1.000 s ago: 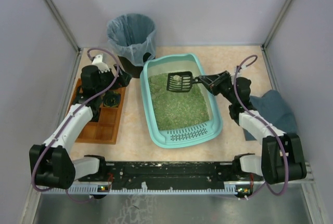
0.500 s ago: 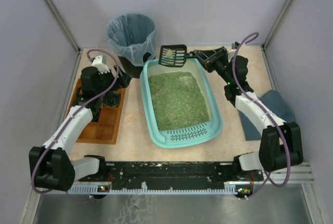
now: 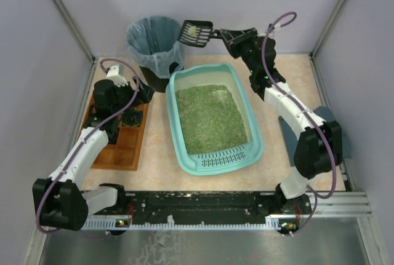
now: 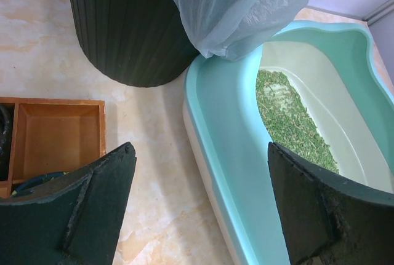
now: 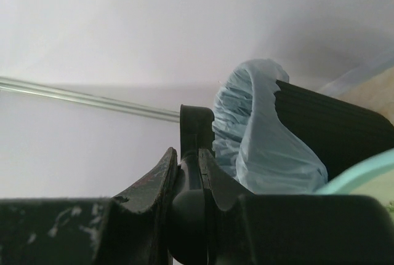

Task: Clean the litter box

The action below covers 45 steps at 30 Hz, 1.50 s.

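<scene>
We saw the teal litter box [image 3: 221, 160], holding green litter, mid-frame on the tabletop [image 3: 154, 163]. A bag-lined black bin [image 3: 154, 53] stood upper left, and a wooden tray [image 3: 123, 148] lay left. Near it the left gripper [image 4: 200, 148] had its jaws spread. At top centre, the right gripper [image 3: 223, 35] had its jaws pinching a black scoop [image 3: 196, 33].

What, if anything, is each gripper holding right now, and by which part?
The right gripper is shut on the black scoop, clamping the end of its handle; the left gripper is open and holds nothing.
</scene>
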{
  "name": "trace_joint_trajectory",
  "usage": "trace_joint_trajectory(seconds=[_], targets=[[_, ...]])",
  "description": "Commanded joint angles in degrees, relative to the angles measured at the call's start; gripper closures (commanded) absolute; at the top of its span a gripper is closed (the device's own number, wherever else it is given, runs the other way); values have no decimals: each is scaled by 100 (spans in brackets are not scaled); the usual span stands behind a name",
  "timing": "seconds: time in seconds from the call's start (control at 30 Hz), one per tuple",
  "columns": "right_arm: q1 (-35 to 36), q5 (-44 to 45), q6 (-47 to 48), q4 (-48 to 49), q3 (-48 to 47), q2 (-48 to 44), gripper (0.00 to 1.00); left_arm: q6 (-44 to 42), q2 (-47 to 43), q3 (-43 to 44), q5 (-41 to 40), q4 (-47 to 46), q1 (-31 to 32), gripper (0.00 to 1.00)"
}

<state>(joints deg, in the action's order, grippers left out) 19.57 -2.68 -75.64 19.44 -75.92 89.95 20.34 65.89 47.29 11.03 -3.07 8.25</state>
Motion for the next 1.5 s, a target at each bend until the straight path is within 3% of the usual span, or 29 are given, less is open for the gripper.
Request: trace_joint_trajectory(seconds=[0.0,0.2,0.47,0.77,1.07,1.3,1.47], targets=[[348,534,254,-221,-1101,526,100,-56,-65,-22,11,-190,-23,8],[644,706,744,-657,-2380,1400,100,-51,-41,-13,34,-190,-25,8],[865,240,2187,-1669,-4512,2707,100,-81,-29,3,17,-168,-30,8],[1120,28,4024,-1657,-5691,3487,100,-41,27,16,119,-179,-42,8],[1653,92,6861,-971,-5502,3427,100,-49,63,54,148,-134,-51,8],[1850,138,7700,-677,-5283,3239,100,-48,89,67,143,-107,-50,8],[1851,152,7478,-550,-5172,2993,100,-43,90,65,177,-104,-52,8]])
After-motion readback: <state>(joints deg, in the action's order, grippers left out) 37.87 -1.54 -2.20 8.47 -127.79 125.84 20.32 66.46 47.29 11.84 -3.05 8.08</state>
